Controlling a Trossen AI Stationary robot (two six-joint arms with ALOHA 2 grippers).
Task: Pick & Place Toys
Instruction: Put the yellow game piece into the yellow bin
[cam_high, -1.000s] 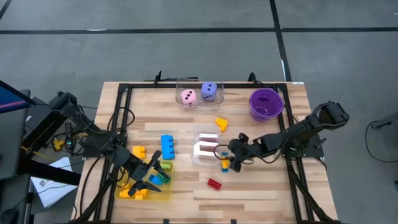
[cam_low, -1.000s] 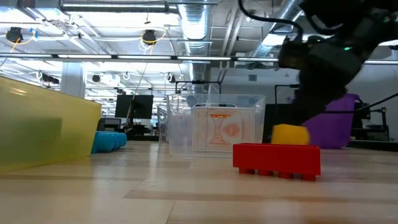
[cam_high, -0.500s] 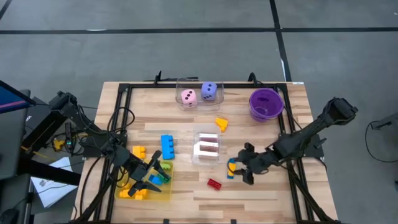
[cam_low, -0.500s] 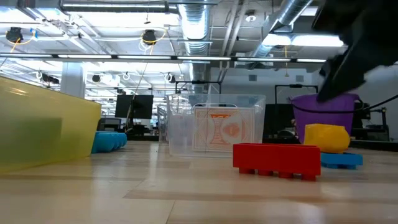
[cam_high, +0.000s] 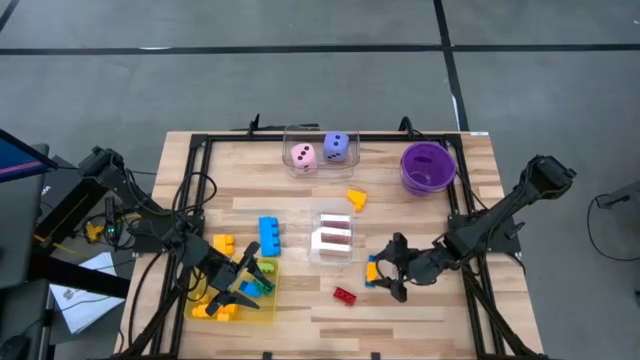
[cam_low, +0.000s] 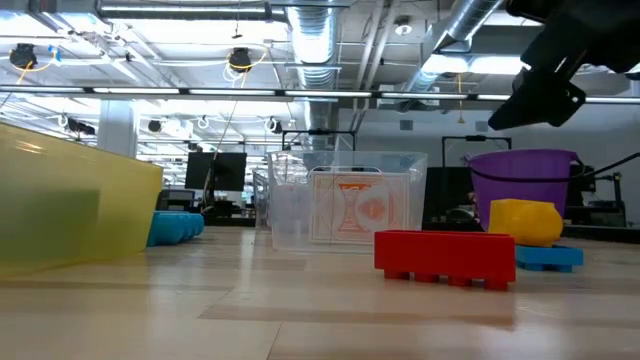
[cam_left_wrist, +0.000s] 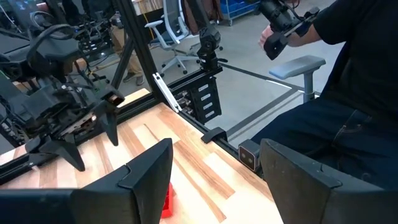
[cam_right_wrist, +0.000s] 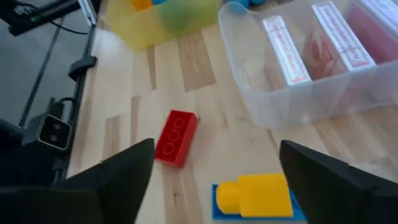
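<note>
Toys lie scattered over the wooden table (cam_high: 420, 300), with several already gathered in the yellow tray (cam_high: 262, 300) at the front left. On the bare wood are a blue brick (cam_high: 269, 233), a yellow brick (cam_high: 222, 243) just beside the tray, a yellow shape (cam_high: 356, 199), a red brick (cam_high: 345, 295) and a yellow-and-blue piece (cam_high: 372, 270). A pink die (cam_high: 303, 156) and a purple die (cam_high: 337, 147) sit in a clear box (cam_high: 290, 133) at the far edge, near the purple bowl (cam_high: 428, 166). A second clear box (cam_high: 334, 238) at the centre holds cards.

Right gripper (cam_high: 385, 277): fingers spread apart, holding nothing, poised directly above the yellow-and-blue piece. The right wrist view shows that piece (cam_right_wrist: 256, 195) resting on the wood between the two dark fingers (cam_right_wrist: 121, 171), the red brick (cam_right_wrist: 175, 137) lying just beyond.

Left gripper (cam_high: 240, 280): hanging over the yellow tray, fingers parted, nothing between them in the left wrist view (a seated person is visible beyond the table edge).

Step in hand, as judged: the right arm stands over a freed piece, just clear of a release.

Next move, if a pick is intended: lower the fingers to straddle the piece squarely, close, then lift clear of the neighbouring red brick.
</note>
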